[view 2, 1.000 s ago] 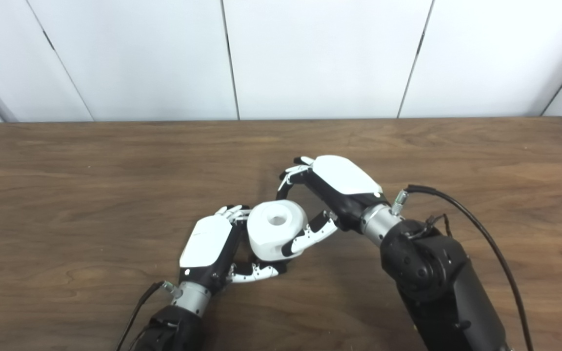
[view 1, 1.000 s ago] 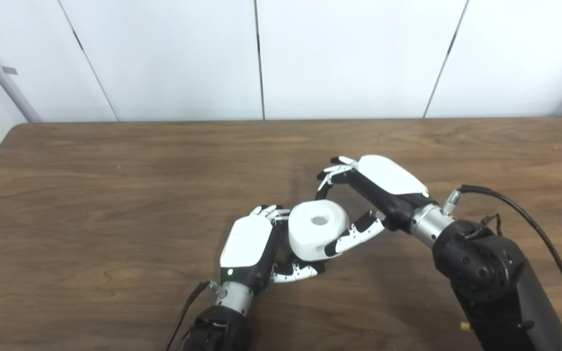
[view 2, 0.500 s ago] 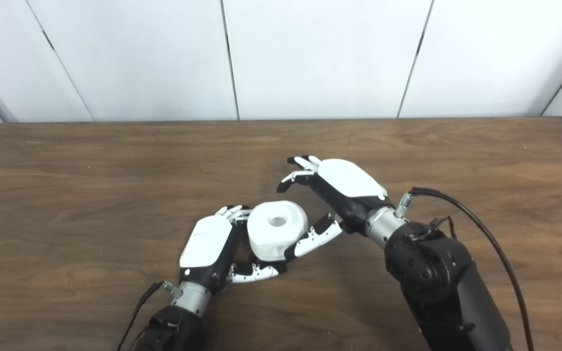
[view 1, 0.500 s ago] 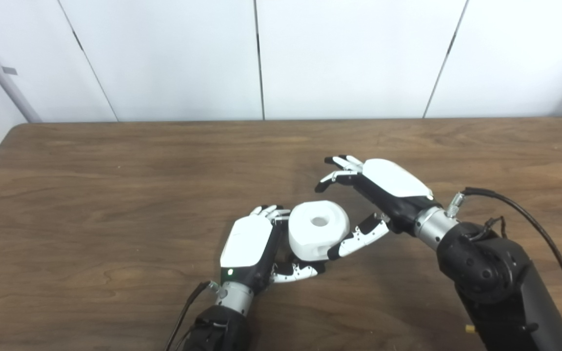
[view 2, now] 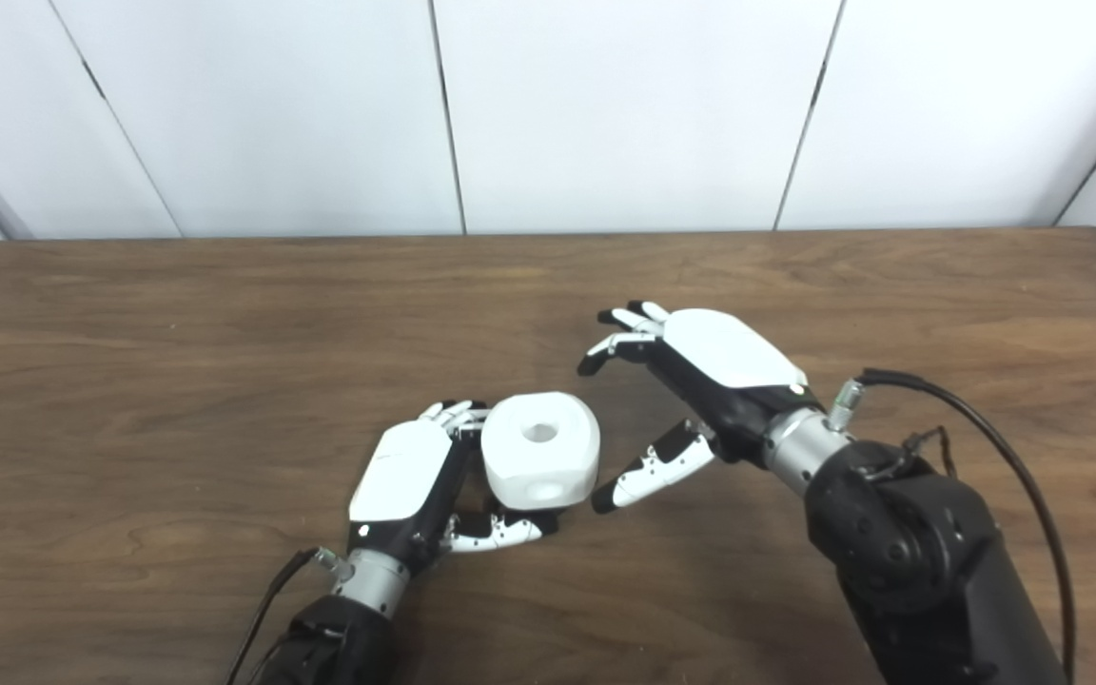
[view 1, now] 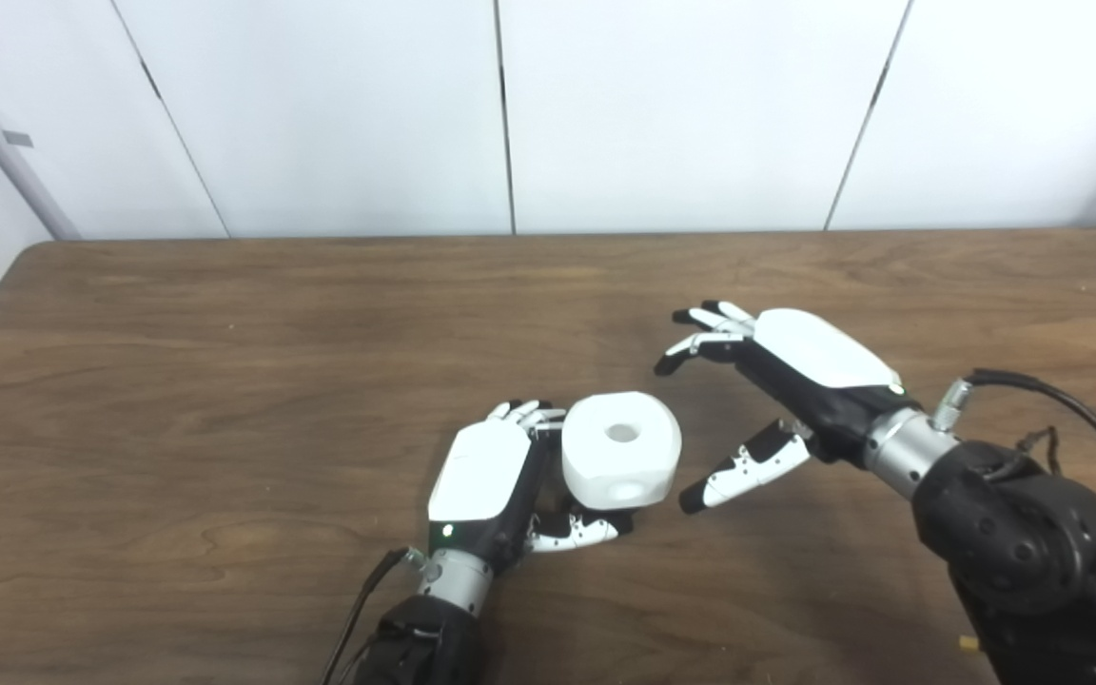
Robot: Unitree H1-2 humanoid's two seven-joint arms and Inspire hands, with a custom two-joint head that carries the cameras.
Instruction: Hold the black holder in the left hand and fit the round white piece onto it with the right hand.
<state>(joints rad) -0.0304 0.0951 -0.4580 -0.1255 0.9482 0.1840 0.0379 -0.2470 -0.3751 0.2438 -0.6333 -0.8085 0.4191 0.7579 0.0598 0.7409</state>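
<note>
The round white piece (view 1: 621, 449), a thick roll with a hole in its top, stands upright near the table's front middle. It hides the black holder almost completely, so I cannot see how the piece sits on it. My left hand (view 1: 489, 476) is curled around the base beneath the roll, with its thumb under the roll's front. My right hand (view 1: 776, 381) hovers just right of the roll, fingers spread, touching nothing.
The brown wooden table (view 1: 225, 362) reaches back to a white panelled wall (view 1: 510, 114). A black cable (view 1: 1062, 409) loops off my right forearm, and another trails from my left wrist.
My right hand let go of the white roll, spread its fingers and drew away to the right. The roll and my left hand stayed where they were.
</note>
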